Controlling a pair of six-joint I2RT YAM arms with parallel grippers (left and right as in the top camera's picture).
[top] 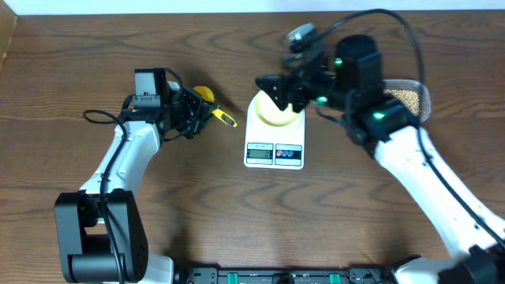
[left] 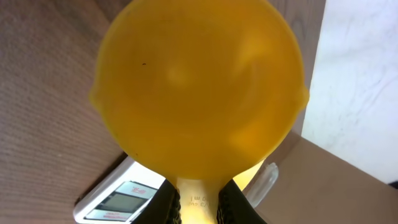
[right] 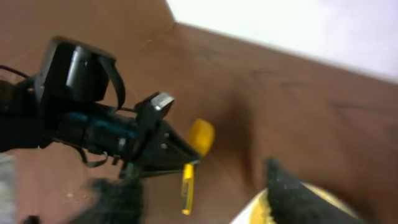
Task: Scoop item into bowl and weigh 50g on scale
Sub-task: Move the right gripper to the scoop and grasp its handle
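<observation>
My left fingers (left: 169, 202) gripped the scoop (left: 199, 81); the bowl (top: 278, 114) on the scale (top: 274, 151) lay rightward, beneath my right fingers (top: 271, 84), whose state I couldn't tell.

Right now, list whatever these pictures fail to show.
- Bowl contents: overhead, covered by the right gripper.
- Right gripper's jaws: right wrist view is motion-blurred.
- Beans: overhead, partly behind the right arm.
</observation>
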